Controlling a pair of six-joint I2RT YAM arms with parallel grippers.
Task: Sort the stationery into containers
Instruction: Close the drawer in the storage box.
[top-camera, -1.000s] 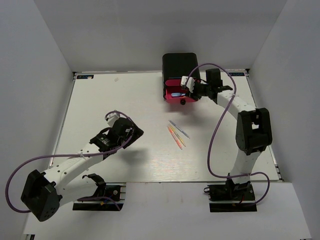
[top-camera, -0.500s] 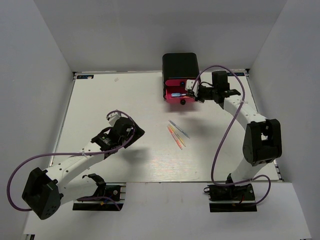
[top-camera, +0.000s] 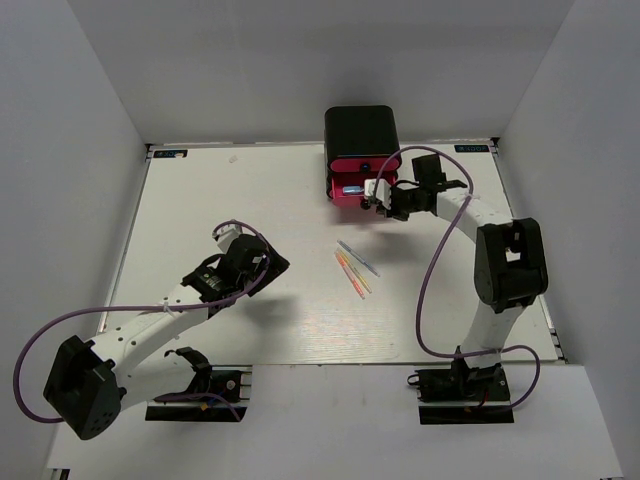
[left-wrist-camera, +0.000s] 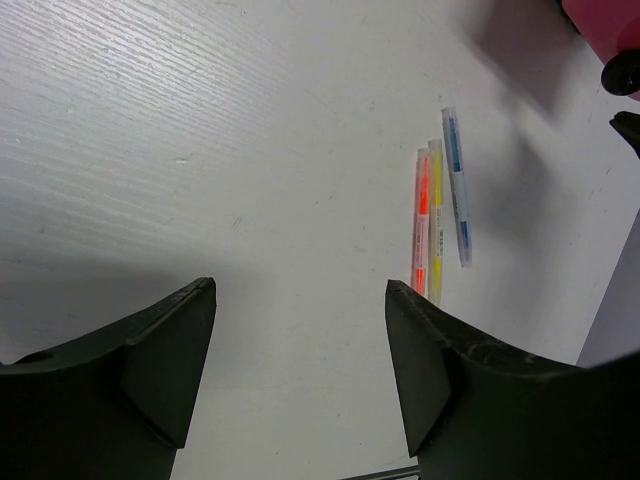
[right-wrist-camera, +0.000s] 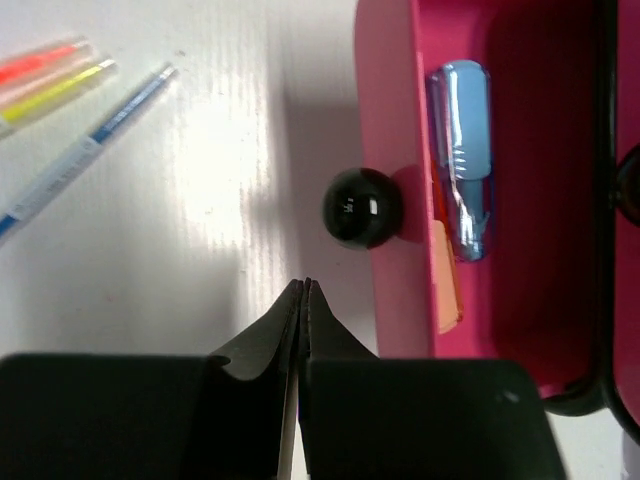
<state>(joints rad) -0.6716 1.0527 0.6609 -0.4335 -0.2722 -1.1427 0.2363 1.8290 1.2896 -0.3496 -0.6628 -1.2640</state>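
**Right wrist: one drawer open, three pens waiting on the table**

Right wrist camera is showing my right jaws pressed together and gripping nothing. Their tips are sitting just short of the black knob (right-wrist-camera: 362, 208) on the open pink drawer (right-wrist-camera: 392, 110). Inside that drawer a stubby blue marker (right-wrist-camera: 462, 160) is lying lengthwise. An orange piece (right-wrist-camera: 447, 290) is tucked against the front wall, and I cannot tell whether it is a cap or a whole marker. My left jaws are hanging wide apart and empty, low over the table (left-wrist-camera: 150, 120), with the pens ahead of them.

Those pens are lying out on the table, well apart from the black cabinet (top-camera: 358, 128). The pink pen (left-wrist-camera: 421, 225) and the yellow pen (left-wrist-camera: 434, 215) are touching side by side, and the grey-blue pen (left-wrist-camera: 456, 185) is sitting just beside them, angled slightly away.

I am judging all three to be light, stiff, smooth plastic, likely to roll or skid under a glancing touch. Because they are thin and flat on the table, I am planning to bring the jaws right down to the surface and close across a barrel near its middle, so it is not tipping. The grey-blue pen on the outside is looking the easiest to take. The touching pair are risking a double pickup.
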